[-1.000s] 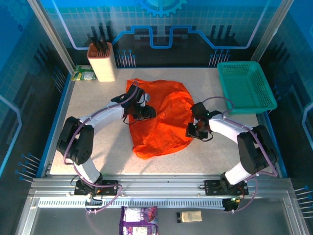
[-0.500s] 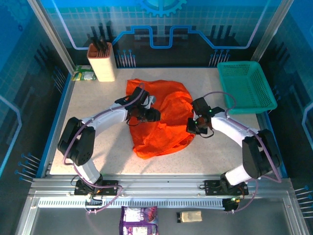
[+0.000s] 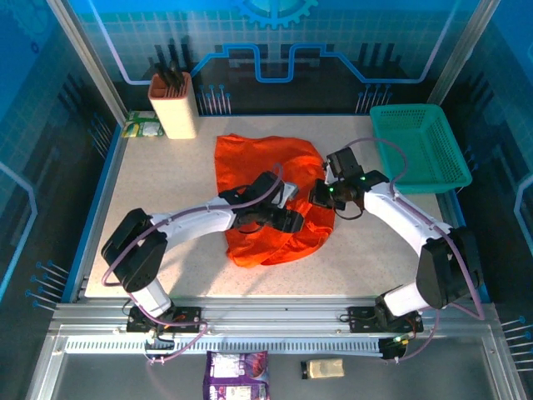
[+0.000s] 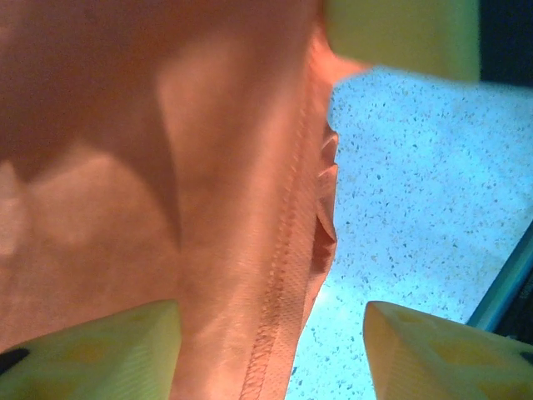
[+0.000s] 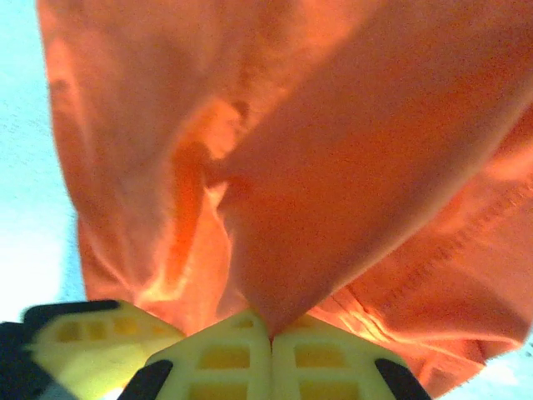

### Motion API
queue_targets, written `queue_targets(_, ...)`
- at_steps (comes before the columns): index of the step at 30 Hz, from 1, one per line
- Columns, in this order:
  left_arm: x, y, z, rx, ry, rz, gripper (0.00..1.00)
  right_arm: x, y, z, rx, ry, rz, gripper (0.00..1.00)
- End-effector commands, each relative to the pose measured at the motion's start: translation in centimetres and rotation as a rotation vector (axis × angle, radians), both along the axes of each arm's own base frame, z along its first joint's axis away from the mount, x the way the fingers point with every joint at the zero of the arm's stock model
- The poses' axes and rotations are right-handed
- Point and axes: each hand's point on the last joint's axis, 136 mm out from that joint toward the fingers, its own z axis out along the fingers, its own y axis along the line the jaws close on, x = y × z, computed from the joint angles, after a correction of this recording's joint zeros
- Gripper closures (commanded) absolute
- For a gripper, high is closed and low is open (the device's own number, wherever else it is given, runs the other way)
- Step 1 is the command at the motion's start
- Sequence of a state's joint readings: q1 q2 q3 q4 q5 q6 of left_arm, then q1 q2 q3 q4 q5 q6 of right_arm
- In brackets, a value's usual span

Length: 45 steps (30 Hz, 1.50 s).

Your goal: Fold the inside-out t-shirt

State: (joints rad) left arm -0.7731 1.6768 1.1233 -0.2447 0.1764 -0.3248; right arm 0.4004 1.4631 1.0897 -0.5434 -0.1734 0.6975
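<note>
Pinched shut at the bottom centre of the right wrist view: right gripper [image 5: 271, 337], yellow pads [image 5: 221, 358] pressed together on a peak of the inside-out t-shirt [image 5: 333, 167]. Fanning up and outward from that pinch, orange folds across most of the frame, with a stitched hem at the lower right.

Spread wide in the left wrist view: left gripper [image 4: 266, 350], one finger [image 4: 92, 350] at the lower left against the cloth, the other at the lower right over bare speckled table [image 4: 400, 208]. Running between them, a seamed edge of the shirt, not clamped.

From above: both grippers [image 3: 287, 218] [image 3: 321, 196] near each other on the right part of the shirt [image 3: 258, 162], crumpled mid-table. Further out, a teal basket [image 3: 420, 150] at the upper right and a tan holder [image 3: 173, 104] at the upper left, the holder only a small gap from the cloth.
</note>
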Motion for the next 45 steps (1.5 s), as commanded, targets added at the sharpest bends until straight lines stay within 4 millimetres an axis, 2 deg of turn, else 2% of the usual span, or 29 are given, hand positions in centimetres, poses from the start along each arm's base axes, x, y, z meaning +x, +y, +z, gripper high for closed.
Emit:
queue_targets(1,1.1,0.0,-0.8,0.063,-0.081,0.003,0.35,1.3,1.7,3.0,0.101,-0.074,-0.003,1.00)
queue_targets(5,0.7,0.1,-2.0,0.155,-0.127,-0.029,0.32,2.0,2.2,3.9,0.135,-0.103,-0.005,1.00)
queue_targets(12,1.3,3.3,-4.0,0.360,-0.190,0.063,0.30,2.9,2.9,4.6,0.164,-0.135,0.012,1.00)
queue_targets(18,0.2,4.6,-3.5,0.387,-0.201,0.037,0.38,4.0,3.0,4.6,0.169,-0.134,0.017,1.00)
queue_targets(21,-0.4,5.0,-3.2,0.384,-0.209,0.019,0.53,4.5,2.8,4.6,0.159,-0.139,0.016,1.00)
queue_targets(27,-1.1,5.1,-1.9,0.344,-0.227,-0.006,0.74,5.6,1.7,4.3,0.125,-0.140,-0.001,1.00)
queue_targets(35,-0.2,3.9,0.7,0.244,-0.227,-0.008,0.92,6.2,0.0,4.1,0.052,-0.144,-0.009,1.00)
queue_targets(40,1.5,3.1,3.5,0.093,-0.189,0.038,0.97,4.9,-0.9,4.5,0.007,-0.152,0.004,0.89)
queue_targets(45,2.3,2.1,6.0,0.008,-0.173,0.028,0.98,1.9,-2.0,4.7,-0.043,-0.169,0.021,0.73)
